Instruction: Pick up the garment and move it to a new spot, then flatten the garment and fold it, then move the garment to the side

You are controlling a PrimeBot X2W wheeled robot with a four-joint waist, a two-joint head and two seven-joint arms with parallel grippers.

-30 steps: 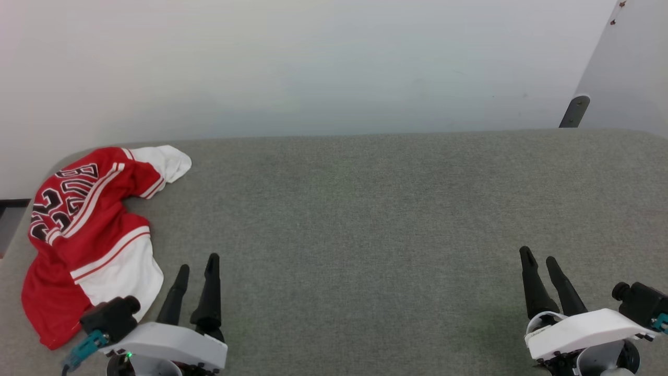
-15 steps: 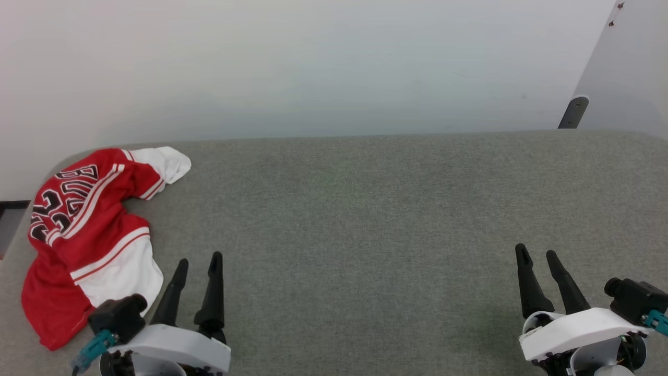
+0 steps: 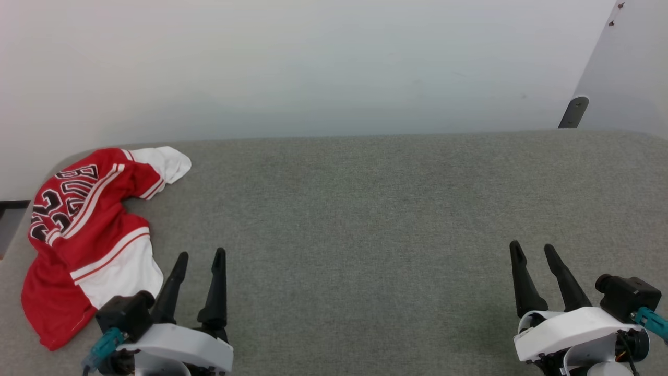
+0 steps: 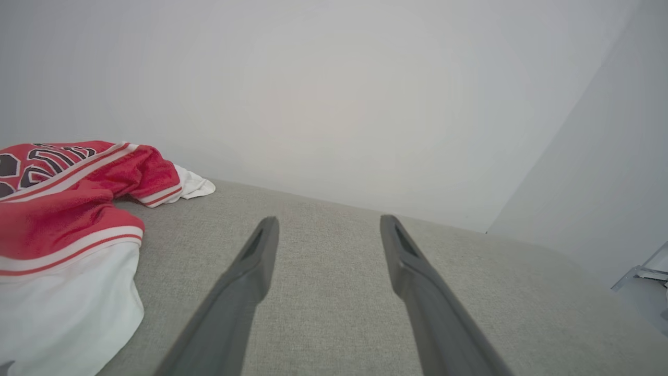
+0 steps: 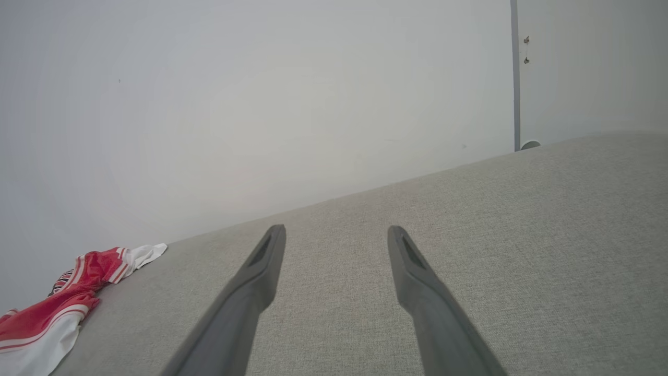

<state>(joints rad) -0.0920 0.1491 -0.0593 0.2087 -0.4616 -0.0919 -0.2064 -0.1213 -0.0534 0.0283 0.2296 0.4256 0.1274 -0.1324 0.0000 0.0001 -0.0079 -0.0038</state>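
The garment (image 3: 88, 235), a red jersey with white sleeves, stripe trim and black lettering, lies crumpled at the far left of the grey padded table (image 3: 365, 209). It also appears at the left in the left wrist view (image 4: 62, 219) and small at the lower left in the right wrist view (image 5: 57, 313). My left gripper (image 3: 201, 255) stands open just right of the garment's white sleeve, not touching it, nothing between its fingers. My right gripper (image 3: 532, 247) stands open over bare table at the lower right, far from the garment.
A pale wall (image 3: 313, 62) rises right behind the table's far edge. A dark bracket (image 3: 573, 112) stands at the back right by an angled wall panel. The table's left corner is rounded, with a dark gap (image 3: 10, 219) beside it.
Both grippers have crept a little forward up the view, the left one also slightly right, the right one slightly left. The garment has not moved.
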